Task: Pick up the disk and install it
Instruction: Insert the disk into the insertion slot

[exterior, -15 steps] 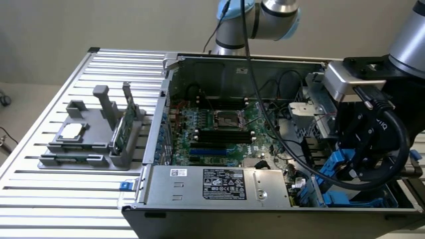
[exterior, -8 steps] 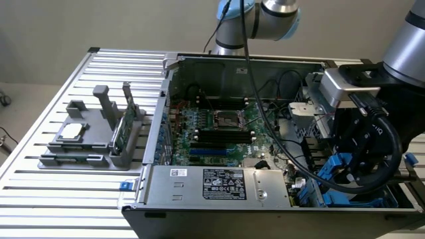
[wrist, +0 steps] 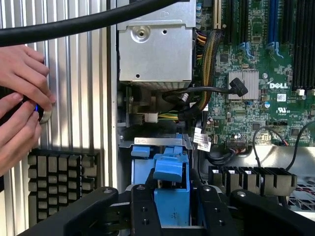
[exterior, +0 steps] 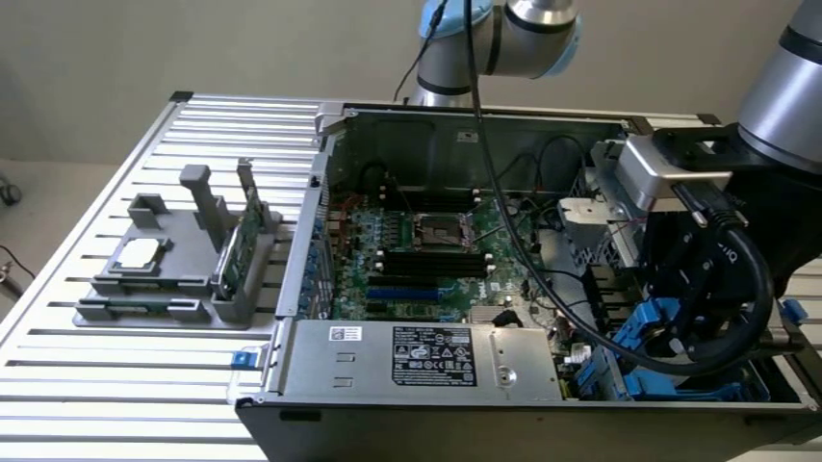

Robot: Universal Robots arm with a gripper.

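Wrist view: my gripper pinches the disk between its two black fingers, which are clamped on its blue carrier. The carrier's end tab juts just past the jaws. I see the disk edge-on, standing on its narrow side with its flat faces against the fingers; they and the blue plastic hide its metal body. By my reading, its long axis runs with the fingers, pointing tab-first away from the wrist, straight at the blue-framed drive bay. That bay sits just beyond the tab, in line with the jaws rather than off to a side. Whether the tab touches the bay frame I cannot tell.

Beyond the bay a silver metal cage stands against the case wall, with bundled cables beside it and the green motherboard farther into the case. Outside that wall, over the slatted table, a person's hands hold a small object, well apart from the disk.

Exterior view: the arm reaches down into the open computer case at its near corner on the exterior view's right. The power supply lies along the case's near edge. A grey tray sits on the table toward the exterior view's left, far from the work.
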